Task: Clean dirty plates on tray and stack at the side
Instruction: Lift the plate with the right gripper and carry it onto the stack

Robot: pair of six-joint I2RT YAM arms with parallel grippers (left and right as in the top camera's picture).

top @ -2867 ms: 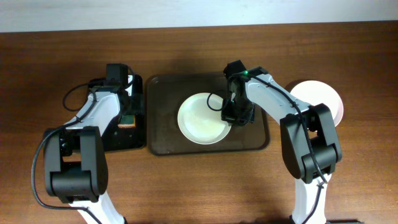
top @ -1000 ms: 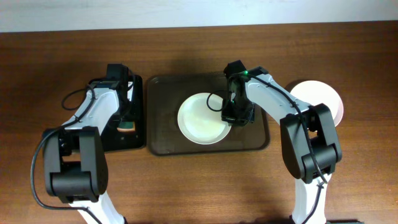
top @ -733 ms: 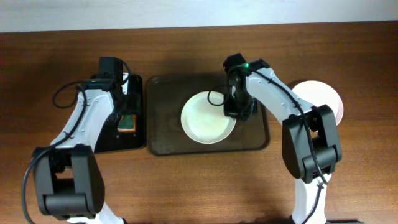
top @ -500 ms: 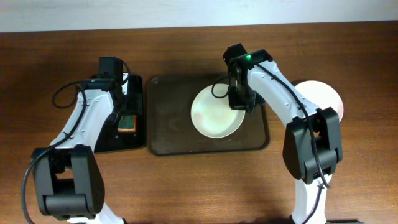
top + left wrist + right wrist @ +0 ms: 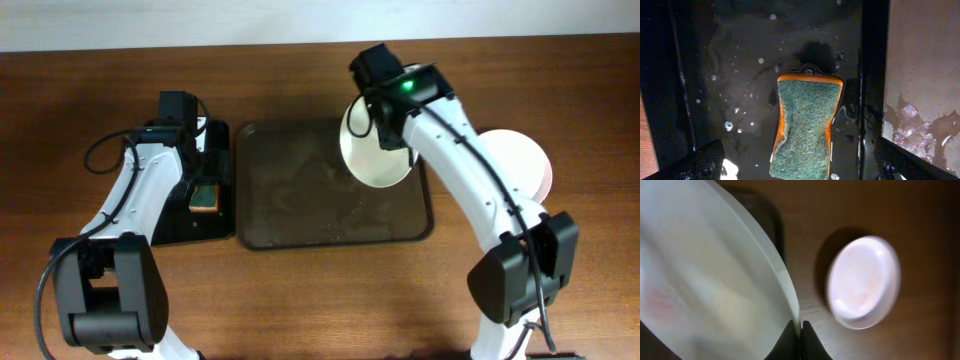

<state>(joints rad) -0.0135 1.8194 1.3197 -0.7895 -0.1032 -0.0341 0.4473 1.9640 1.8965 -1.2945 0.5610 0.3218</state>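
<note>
A: Where is the plate [image 5: 378, 150]?
B: We see it tilted over the far right corner of the brown tray [image 5: 290, 200], its rim clenched in the right claw [image 5: 800, 330]. More plates [image 5: 520, 160] sit on the surface [image 5: 17, 289] to the right.
A: And the left claw [image 5: 800, 162]?
B: Released, we find, above a green sponge [image 5: 807, 125] in the black tray [image 5: 740, 75].

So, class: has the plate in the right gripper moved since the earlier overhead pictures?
Yes. The plate has shifted from the middle of the tray toward its far right corner, pinched by the right gripper.
</note>
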